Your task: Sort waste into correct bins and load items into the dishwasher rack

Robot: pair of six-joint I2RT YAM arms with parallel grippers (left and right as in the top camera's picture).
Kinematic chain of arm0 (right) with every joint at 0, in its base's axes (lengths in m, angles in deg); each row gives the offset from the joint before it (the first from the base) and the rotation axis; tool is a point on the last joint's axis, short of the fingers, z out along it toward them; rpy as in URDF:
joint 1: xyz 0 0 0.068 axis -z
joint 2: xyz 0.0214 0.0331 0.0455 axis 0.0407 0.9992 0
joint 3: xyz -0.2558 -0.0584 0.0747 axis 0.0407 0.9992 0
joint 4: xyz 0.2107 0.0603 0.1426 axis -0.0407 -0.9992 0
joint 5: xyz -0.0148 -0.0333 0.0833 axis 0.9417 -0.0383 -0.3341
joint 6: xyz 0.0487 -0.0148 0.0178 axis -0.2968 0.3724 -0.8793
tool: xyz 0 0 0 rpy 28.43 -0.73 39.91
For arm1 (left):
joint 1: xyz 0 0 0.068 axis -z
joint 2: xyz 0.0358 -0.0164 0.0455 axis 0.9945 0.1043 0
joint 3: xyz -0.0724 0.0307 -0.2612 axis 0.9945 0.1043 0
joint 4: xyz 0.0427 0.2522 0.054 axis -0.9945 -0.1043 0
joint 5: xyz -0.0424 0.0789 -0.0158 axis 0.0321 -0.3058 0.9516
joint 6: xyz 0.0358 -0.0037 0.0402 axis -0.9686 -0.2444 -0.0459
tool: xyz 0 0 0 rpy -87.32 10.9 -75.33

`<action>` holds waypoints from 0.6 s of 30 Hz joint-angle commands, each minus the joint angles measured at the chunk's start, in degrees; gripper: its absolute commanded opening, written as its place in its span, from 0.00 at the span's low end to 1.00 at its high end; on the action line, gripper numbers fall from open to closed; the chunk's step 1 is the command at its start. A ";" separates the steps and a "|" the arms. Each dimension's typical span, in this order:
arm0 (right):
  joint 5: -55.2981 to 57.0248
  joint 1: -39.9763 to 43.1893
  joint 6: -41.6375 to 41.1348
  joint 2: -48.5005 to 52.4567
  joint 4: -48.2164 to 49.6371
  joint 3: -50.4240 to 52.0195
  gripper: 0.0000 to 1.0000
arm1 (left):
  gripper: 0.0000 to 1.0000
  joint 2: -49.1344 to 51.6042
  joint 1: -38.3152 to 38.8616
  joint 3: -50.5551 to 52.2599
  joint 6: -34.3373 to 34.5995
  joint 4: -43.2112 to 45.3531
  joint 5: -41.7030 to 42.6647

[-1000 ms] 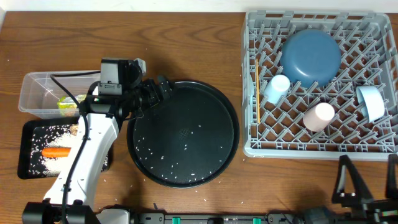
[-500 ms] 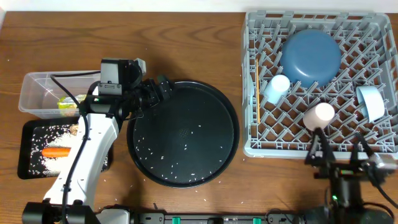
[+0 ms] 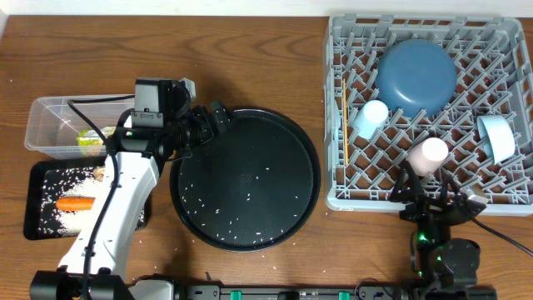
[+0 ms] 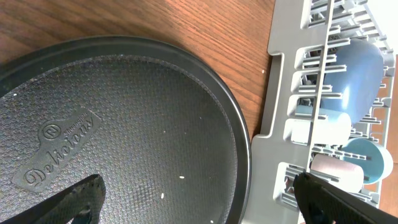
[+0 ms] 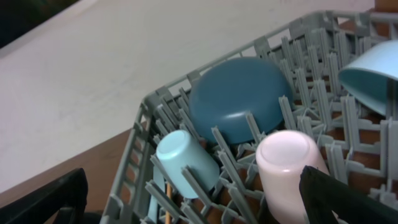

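Observation:
The grey dishwasher rack (image 3: 337,197) holds the dark-blue bowl (image 3: 416,77), light-blue cup (image 3: 371,118), pink cup (image 3: 427,156), pale-blue bowl (image 3: 497,137) and chopsticks (image 3: 343,117). My right gripper (image 3: 429,196) is open and empty at the rack's front edge; its wrist view shows the pink cup (image 5: 289,162) and light-blue cup (image 5: 186,162) just ahead of the fingers (image 5: 193,205). My left gripper (image 3: 218,117) is open and empty over the round tray's left rim (image 4: 199,205). The clear tub (image 3: 50,112) holds the wrapper (image 3: 90,137). The black bin (image 3: 37,225) holds the carrot (image 3: 75,202) and rice.
The large round black tray (image 3: 308,167) lies in the middle with scattered rice grains on it; it fills the left wrist view (image 4: 236,124). A few grains lie on the wooden table in front of it.
My right arm has come up from the bottom edge to the front of the rack, near the pink cup. The left arm has not moved.

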 commanded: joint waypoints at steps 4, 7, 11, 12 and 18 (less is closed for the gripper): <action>-2.21 0.83 1.57 -0.44 4.94 4.90 0.99 | 0.98 0.00 -0.35 0.00 -0.74 0.04 -0.68; -2.93 0.83 4.42 -0.44 4.94 4.92 0.99 | 0.98 0.00 -0.35 0.00 -0.74 0.04 -0.68; -2.60 0.92 4.55 -0.44 4.98 4.92 0.99 | 0.98 0.00 -0.35 0.00 -0.74 0.04 -0.68; -2.60 0.94 4.52 -0.44 5.01 4.92 0.99 | 0.98 0.00 -0.35 0.00 -0.74 0.04 -0.68; -4.02 1.38 13.79 -0.44 4.90 4.92 0.99 | 0.98 0.00 -0.35 0.00 -0.74 0.04 -0.68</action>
